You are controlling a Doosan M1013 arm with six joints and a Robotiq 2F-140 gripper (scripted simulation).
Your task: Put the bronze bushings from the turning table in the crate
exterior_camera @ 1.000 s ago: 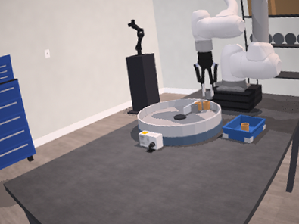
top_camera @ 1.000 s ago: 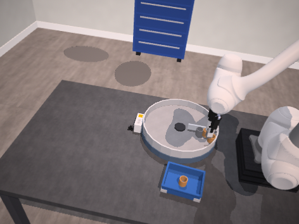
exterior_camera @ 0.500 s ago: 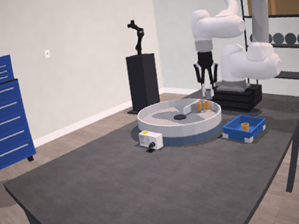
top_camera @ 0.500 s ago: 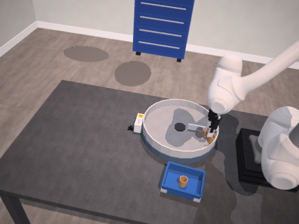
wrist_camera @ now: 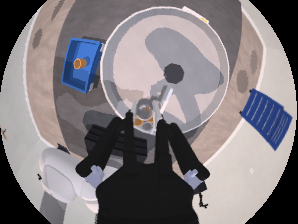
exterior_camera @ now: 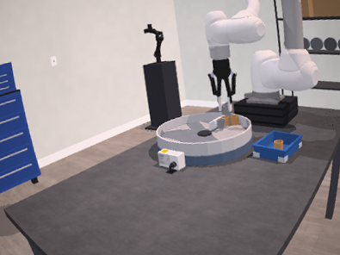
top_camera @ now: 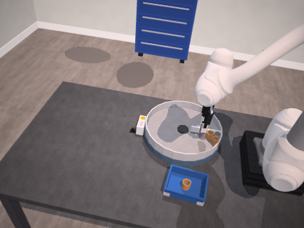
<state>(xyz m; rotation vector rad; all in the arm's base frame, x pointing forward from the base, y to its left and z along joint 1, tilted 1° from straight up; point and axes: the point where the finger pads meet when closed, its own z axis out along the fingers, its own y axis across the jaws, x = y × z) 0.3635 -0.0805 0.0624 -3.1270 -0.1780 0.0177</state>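
My gripper [top_camera: 203,127] [exterior_camera: 226,109] [wrist_camera: 144,106] hangs low over the right part of the turning table [top_camera: 180,157] [exterior_camera: 204,146], open and empty. Two bronze bushings [top_camera: 209,134] [top_camera: 215,140] [exterior_camera: 235,119] stand close together on the turning table near its rim, just below the fingers. A steel bushing [top_camera: 218,133] stands beside them, partly hidden. A bronze bushing [top_camera: 186,183] [exterior_camera: 278,144] [wrist_camera: 79,63] stands in the blue crate [top_camera: 171,175] [exterior_camera: 269,153] [wrist_camera: 69,62].
A white bar [top_camera: 195,129] [wrist_camera: 168,94] crosses the turning table beside the bushings. A dark hub [top_camera: 183,129] [exterior_camera: 204,133] [wrist_camera: 174,73] marks its centre. A white sensor box [top_camera: 140,125] [exterior_camera: 171,159] stands at its outer left. The black arm base [top_camera: 248,161] stands to the right.
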